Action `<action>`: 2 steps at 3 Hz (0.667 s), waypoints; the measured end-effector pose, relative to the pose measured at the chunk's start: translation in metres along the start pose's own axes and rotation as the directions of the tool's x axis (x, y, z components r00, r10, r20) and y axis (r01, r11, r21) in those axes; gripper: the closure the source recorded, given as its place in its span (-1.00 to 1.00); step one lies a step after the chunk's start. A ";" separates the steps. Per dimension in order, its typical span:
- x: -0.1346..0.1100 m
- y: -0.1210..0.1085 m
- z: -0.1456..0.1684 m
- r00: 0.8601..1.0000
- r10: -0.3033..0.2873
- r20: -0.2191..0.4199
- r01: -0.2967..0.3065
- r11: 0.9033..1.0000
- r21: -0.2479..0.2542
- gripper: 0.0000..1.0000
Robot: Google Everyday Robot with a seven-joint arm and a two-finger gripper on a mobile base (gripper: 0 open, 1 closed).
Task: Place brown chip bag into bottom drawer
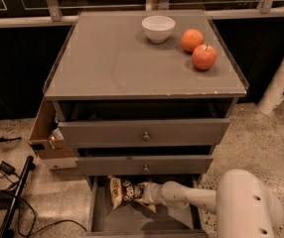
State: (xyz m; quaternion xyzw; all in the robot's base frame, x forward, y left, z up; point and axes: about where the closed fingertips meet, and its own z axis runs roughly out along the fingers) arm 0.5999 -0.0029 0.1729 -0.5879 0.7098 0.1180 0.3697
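Observation:
The brown chip bag [123,192] lies at the back left of the open bottom drawer [132,222], partly under the drawer above. My gripper [146,193] reaches in from the right along the white arm [191,196] and is at the bag's right end. The bag does not cover the gripper's tips.
On the cabinet top [112,58] stand a white bowl [158,28], an orange [192,39] and an apple [204,56]. The two upper drawers [144,133] are slightly pulled out. A cardboard box [47,135] sits at the cabinet's left. Cables [8,182] lie on the floor at the left.

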 end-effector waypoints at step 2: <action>0.000 0.000 0.000 1.000 0.000 0.000 0.000 1.000 0.000 -1.00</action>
